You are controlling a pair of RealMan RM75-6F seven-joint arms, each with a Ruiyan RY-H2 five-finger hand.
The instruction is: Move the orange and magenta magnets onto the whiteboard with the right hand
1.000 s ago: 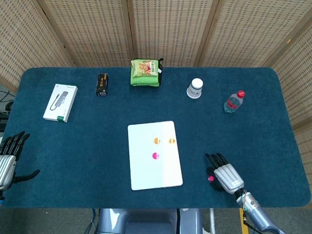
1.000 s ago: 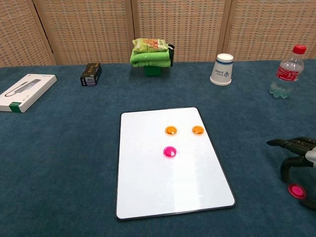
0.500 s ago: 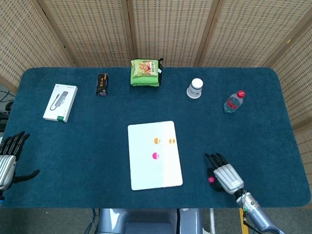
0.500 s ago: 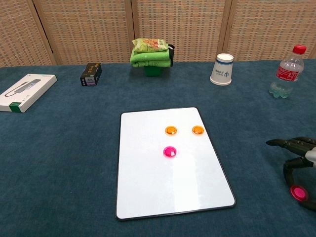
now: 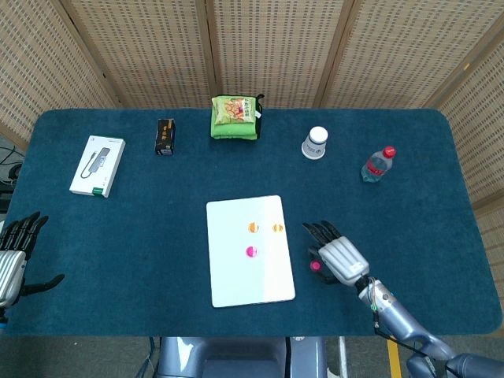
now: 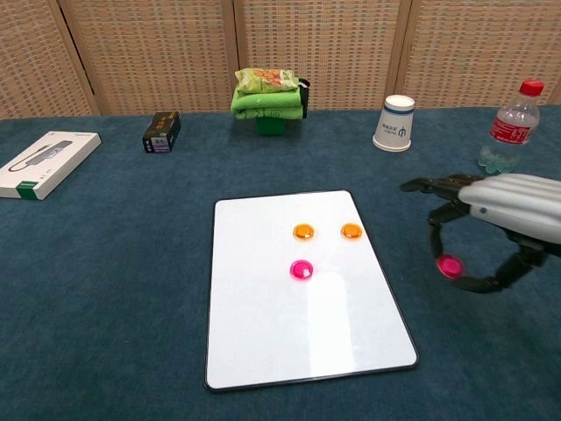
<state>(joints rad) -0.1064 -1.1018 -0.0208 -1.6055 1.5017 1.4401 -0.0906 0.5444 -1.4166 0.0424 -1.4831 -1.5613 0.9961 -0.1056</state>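
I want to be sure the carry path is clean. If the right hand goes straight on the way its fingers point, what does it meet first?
Probably the whiteboard: the right hand, holding a magenta magnet, points left toward its right edge. Nothing shows between; height is unclear.

We see the right hand [image 6: 501, 215] raised off the blue table [image 6: 105, 289], pinching a magenta magnet [image 6: 450, 266] just right of the whiteboard [image 6: 263, 333], where two orange magnets [image 6: 303, 231] [image 6: 351, 231] and another magenta one [image 6: 301, 269] sit.
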